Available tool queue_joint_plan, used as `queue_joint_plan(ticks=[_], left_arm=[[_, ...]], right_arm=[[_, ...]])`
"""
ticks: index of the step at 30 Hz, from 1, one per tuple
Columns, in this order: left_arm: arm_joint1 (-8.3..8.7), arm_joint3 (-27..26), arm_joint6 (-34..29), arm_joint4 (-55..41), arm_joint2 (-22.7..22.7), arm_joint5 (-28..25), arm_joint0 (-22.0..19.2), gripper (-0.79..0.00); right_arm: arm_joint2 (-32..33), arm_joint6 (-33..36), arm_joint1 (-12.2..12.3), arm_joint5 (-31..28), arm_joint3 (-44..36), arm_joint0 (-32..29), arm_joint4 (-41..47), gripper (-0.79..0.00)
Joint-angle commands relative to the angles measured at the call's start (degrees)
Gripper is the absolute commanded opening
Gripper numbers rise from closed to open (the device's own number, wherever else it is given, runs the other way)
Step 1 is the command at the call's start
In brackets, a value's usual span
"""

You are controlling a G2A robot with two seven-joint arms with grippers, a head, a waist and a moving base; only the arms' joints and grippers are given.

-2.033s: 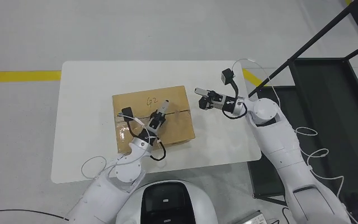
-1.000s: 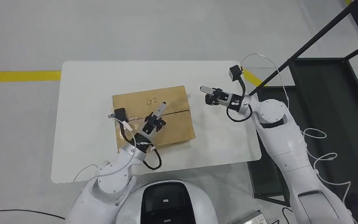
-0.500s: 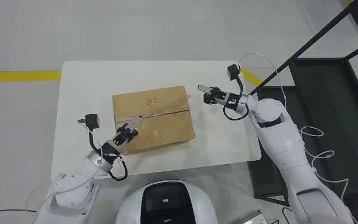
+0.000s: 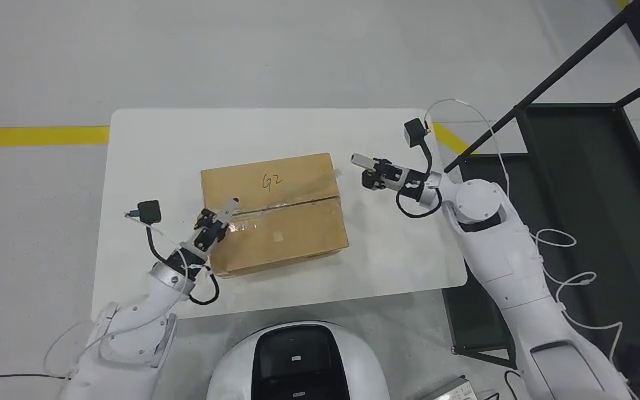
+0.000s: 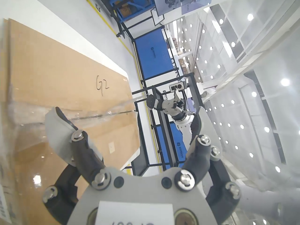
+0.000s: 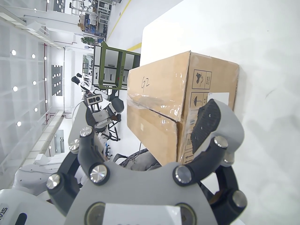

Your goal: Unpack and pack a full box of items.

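A closed cardboard box marked "G2" sits mid-table, its top seam sealed with clear tape. My left gripper hangs open at the box's left end, just over the seam. In the left wrist view the box lies under the left gripper, and one fingertip is above the tape. My right gripper is open, a little off the box's right end and apart from it. The right wrist view has the box beyond the open right gripper.
The white table has bare room left, behind and right of the box. A black metal rack stands off the right edge, behind the right arm. A yellow line runs on the floor at the left.
My left gripper has slid from over the box's middle to its left end, along the taped seam. The right gripper has stayed near the box's right end, shifting only slightly.
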Motion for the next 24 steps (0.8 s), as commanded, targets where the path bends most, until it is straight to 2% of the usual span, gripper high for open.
queue_joint_plan(ticks=[1,13,24], left_arm=[[-0.09,0.56,1.43,0.41,-0.01,0.94,-0.24,0.000],[-0.50,2.53,3.32,1.67,1.25,3.24,-1.02,0.000],[-2.09,6.60,7.08,-2.28,8.12,3.16,-6.02,0.000]], right_arm=[[-0.24,-0.02,-0.06,-0.12,0.28,0.07,0.19,0.000],[-1.19,0.60,-0.26,-1.00,2.01,1.08,0.81,0.000],[-0.36,0.51,0.00,-0.11,1.78,0.83,0.15,0.000]])
